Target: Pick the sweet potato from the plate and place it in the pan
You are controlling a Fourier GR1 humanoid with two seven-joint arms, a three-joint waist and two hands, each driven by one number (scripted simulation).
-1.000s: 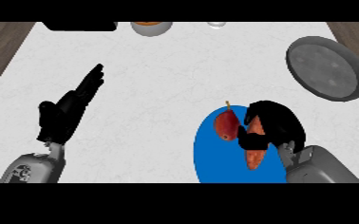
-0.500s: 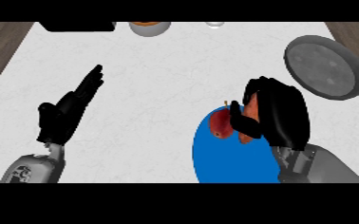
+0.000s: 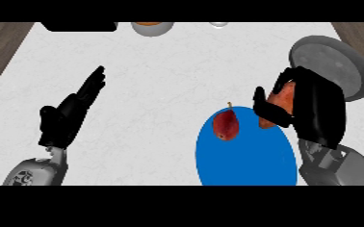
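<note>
Pale marbled desk [image 3: 177,62] across most of the frame, with strips of brown wood at the upper left and upper right corners. Along the top edge: a dark block at upper left, a grey bowl [image 3: 152,27] with something orange inside, and a small pale object [image 3: 219,24] beside it.

At right centre, right hand [image 3: 305,106] curled around the sweet potato [image 3: 279,105], orange-brown flesh showing between thumb and fingers; lifted at the upper right rim of the blue plate [image 3: 249,158], whether still touching it cannot be told. Grey pan [image 3: 327,60] just beyond, at the upper right. Left on the plate near its upper left rim: a reddish pear-like fruit [image 3: 226,124] with a stem.

Probably stiff and fairly heavy for its bulk, tapered toward the ends, skin dry enough not to slip much; not fragile, so setting down calls for no special care. Best held across the thick middle, as seems to be the case now.

At left, left hand [image 3: 71,113] resting open, fingers straight, pointing toward the upper right.
</note>
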